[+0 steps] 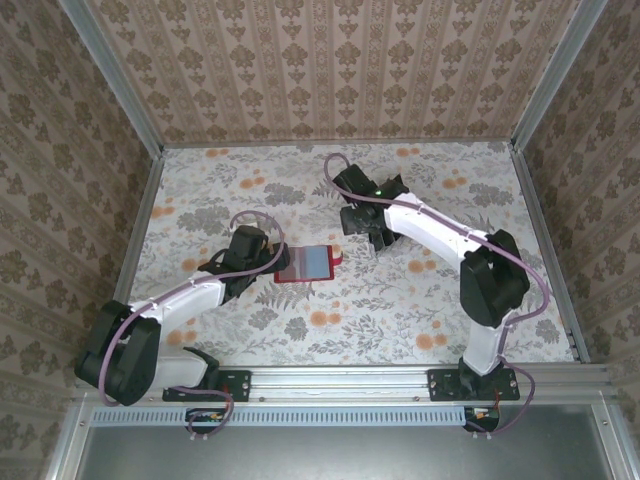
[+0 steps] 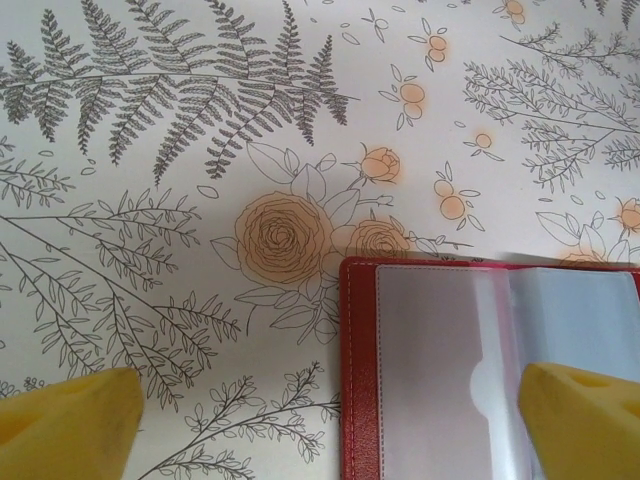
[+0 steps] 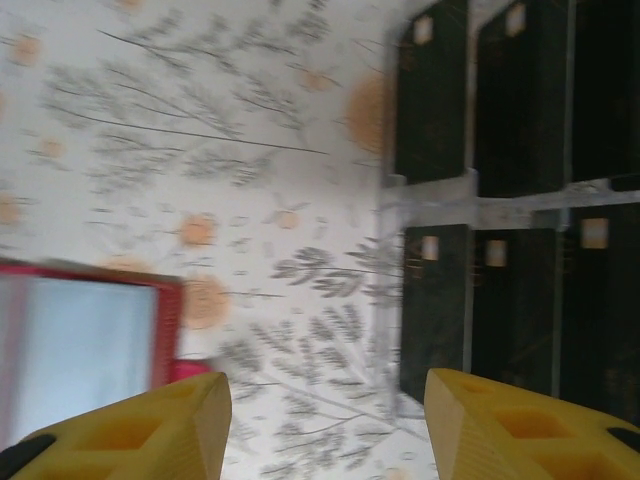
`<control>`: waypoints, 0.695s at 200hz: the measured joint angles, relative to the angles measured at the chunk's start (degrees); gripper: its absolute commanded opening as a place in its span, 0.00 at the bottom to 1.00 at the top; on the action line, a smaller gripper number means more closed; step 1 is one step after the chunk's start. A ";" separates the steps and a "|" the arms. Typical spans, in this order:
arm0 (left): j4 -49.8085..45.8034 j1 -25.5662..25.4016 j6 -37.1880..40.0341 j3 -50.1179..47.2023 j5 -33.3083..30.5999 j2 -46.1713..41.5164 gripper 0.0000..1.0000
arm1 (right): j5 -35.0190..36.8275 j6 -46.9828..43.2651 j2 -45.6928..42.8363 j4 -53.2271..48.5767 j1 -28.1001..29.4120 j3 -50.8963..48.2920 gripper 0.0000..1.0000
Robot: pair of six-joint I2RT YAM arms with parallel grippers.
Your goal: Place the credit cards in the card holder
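Your left end effector (image 2: 325,425) wide, over open card holder (image 2: 440,370) | your right end effector (image 3: 325,430) apart, empty | credit cards (image 3: 436,305) in clear rack (image 3: 480,208)

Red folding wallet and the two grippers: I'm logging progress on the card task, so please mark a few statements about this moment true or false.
1. The red folding wallet lies open on the floral-patterned table. True.
2. The left gripper is clamped shut on the wallet. False: it stands wide open, straddling the wallet's red edge.
3. Thin dark rectangular cards sit in a clear plastic slotted rack. True.
4. The right gripper holds a dark card. False: its jaws are apart with nothing between them.
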 measured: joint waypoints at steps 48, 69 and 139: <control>-0.02 0.00 0.00 0.00 -0.31 0.00 1.00 | 3.80 -1.73 6.10 -3.76 -1.66 0.46 0.47; -0.02 0.00 0.00 0.00 -0.31 -0.02 1.00 | 5.14 -2.29 7.32 -4.57 -1.66 0.92 0.46; -0.02 0.00 0.00 0.00 -0.33 -0.04 1.00 | 6.38 -2.75 9.86 -4.63 -2.23 1.14 0.43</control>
